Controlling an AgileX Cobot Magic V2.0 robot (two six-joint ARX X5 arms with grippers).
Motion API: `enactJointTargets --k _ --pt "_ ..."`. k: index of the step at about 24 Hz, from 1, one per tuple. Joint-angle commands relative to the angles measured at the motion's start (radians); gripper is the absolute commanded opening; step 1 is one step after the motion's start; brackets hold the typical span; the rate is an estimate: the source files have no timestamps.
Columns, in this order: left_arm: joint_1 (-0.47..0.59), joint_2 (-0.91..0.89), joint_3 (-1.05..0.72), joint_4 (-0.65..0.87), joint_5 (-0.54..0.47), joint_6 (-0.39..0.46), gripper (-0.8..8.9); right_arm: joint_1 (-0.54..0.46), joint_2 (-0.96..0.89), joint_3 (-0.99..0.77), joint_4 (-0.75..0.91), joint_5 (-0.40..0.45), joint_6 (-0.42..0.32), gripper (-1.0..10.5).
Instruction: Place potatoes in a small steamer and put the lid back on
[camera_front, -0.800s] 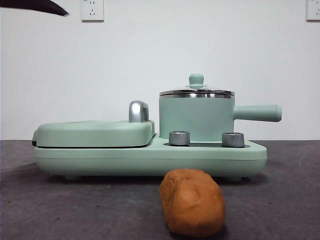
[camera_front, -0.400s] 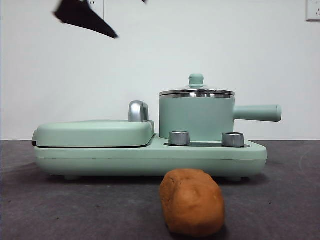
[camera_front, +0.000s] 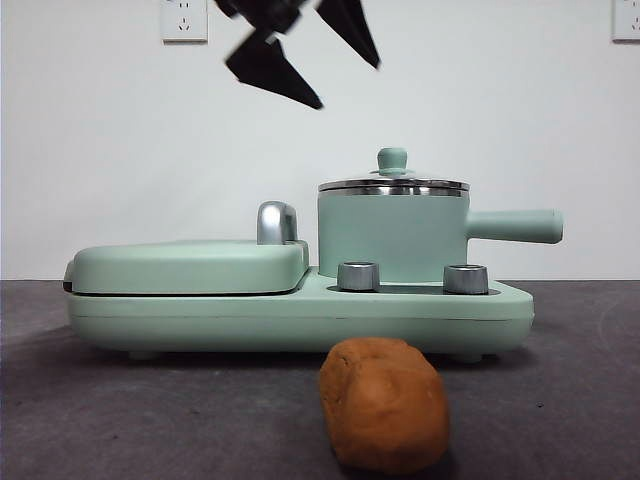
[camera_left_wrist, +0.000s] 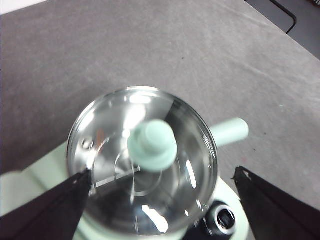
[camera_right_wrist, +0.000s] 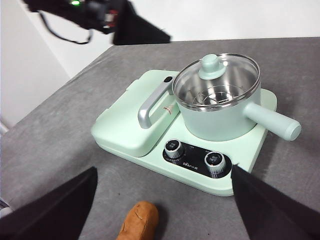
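Evidently, the lid (camera_left_wrist: 142, 160) is being approached: the left hand (camera_front: 300, 55) is held spread above its knob (camera_front: 392, 159), grasping nothing. Next, a descent and closure on the knob are called for; the potato (camera_front: 384, 403) is left on the worktop (camera_front: 150, 420).

I see the lumpy orange-brown potato (camera_right_wrist: 139, 223) cut off by the right wrist view's edge; the left gripper (camera_front: 300, 60) appears motion-blurred, its arm leaving the front view's top.

Even, soft indoor light fills all 3 views, bright on the far white wall. The lid (camera_left_wrist: 142, 162) throws white glare streaks off its glass. The knob (camera_left_wrist: 151, 145) there is soft, out of focus. The potato (camera_front: 384, 403) casts only a faint shadow on the table (camera_front: 150, 420).
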Motion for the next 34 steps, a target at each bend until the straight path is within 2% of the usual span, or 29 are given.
enactJointTargets --k 1,5,8,11,13,28,30,33,34 --pt "-0.026 0.086 0.103 0.009 -0.02 0.031 4.67 0.003 0.006 0.016 0.006 0.0 0.01 4.3" --pt "-0.051 0.162 0.164 0.046 -0.023 0.074 4.64 0.003 0.006 0.016 0.006 0.0 0.01 4.3" --pt "-0.072 0.196 0.163 0.072 -0.114 0.09 4.58 0.003 0.006 0.016 0.005 0.0 0.01 4.3" --pt "-0.084 0.203 0.163 0.063 -0.134 0.095 4.41 0.003 0.006 0.016 0.006 0.0 0.01 4.3" --pt "-0.09 0.203 0.164 0.055 -0.143 0.096 3.68 0.003 0.006 0.016 0.006 0.0 0.011 4.3" --pt "-0.093 0.258 0.163 0.037 -0.147 0.095 3.55 0.003 0.006 0.016 0.005 0.0 0.011 4.3" --pt "-0.093 0.264 0.163 0.038 -0.147 0.095 2.84 0.003 0.006 0.016 0.005 0.0 0.011 4.3" --pt "-0.095 0.265 0.163 0.042 -0.147 0.095 0.79 0.003 0.006 0.016 0.005 0.0 0.011 4.3" --pt "-0.095 0.265 0.163 0.042 -0.147 0.095 0.46 0.003 0.006 0.016 0.005 0.0 0.011 4.3"
